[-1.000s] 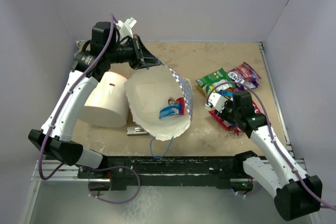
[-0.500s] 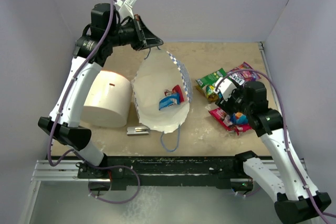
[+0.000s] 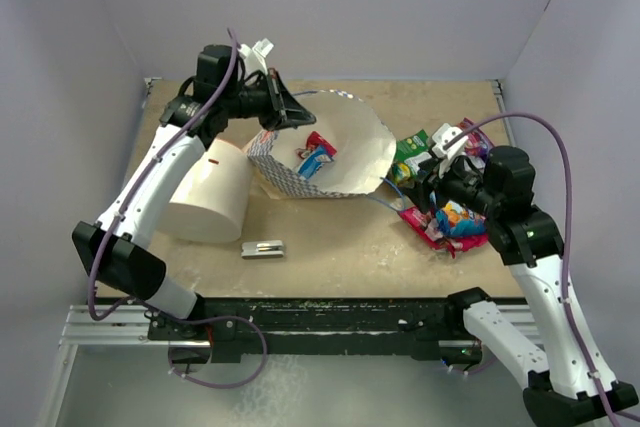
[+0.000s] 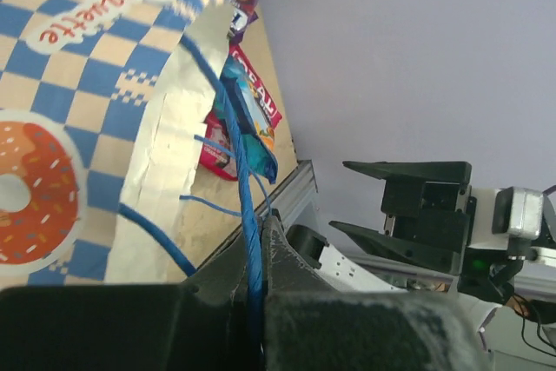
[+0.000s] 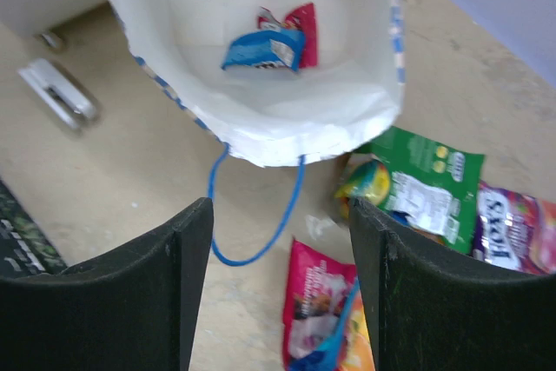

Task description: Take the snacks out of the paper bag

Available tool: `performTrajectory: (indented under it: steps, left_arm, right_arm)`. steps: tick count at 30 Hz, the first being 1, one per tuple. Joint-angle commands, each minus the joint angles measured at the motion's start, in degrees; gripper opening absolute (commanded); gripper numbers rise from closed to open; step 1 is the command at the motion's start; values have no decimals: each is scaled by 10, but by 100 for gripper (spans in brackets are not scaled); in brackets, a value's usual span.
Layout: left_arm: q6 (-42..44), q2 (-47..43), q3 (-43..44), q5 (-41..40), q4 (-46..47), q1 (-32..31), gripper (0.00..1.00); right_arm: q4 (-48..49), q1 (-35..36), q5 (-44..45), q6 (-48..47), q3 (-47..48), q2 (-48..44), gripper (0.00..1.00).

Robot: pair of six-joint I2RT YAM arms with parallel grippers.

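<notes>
Left fingers (image 4: pixel 300 306) clench the blue string handle (image 4: pixel 253 232) of the paper bag (image 3: pixel 360 147); right fingers (image 5: pixel 165 293) hang released. Thin string may slip, dropping bag and snacks (image 5: pixel 268 46).

Spread tool (image 5: pixel 280 219), paper bag (image 5: pixel 200 6) mouth facing it, blue packet (image 5: pixel 261 49) and red packet (image 5: pixel 301 25) inside

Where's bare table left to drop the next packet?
Best: the near strip of table between the metal clip and the snack pile, in front of the paper bag. The far right corner behind the pile is also bare. Crowded: the right side, where packets overlap, and the left, filled by the white cylinder.
</notes>
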Motion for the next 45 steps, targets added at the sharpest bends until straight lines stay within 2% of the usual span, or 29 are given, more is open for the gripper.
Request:
performTrajectory:
  steps: [1,7,13,24,31,37,40,45]
  left_arm:
    - [-47,-61,-54,36,86,-19,0]
    - [-105,-91,-106,71,164,-34,0]
    - [-170,-85,-136,61,206,-69,0]
    - [-146,-101,-145,55,140,-93,0]
    - [-204,-142,-211,1,218,-98,0]
    - [-191,-154,-214,-16,183,-99,0]
    - [-201,-161,-229,-13,196,-99,0]
    - [-198,-148,-214,9,195,-99,0]
  right_arm:
    - [69,3,-91,102,-16,-12,66]
    - [78,10,-91,90,-6,17,65]
    - [88,34,-82,86,-5,37,63]
    - [105,175,-22,120,1,50,63]
    - [134,267,12,107,-1,66,63]
    - [132,369,109,33,0,120,63]
    - [140,416,209,8,-8,160,63]
    - [247,442,336,-28,-85,185,63]
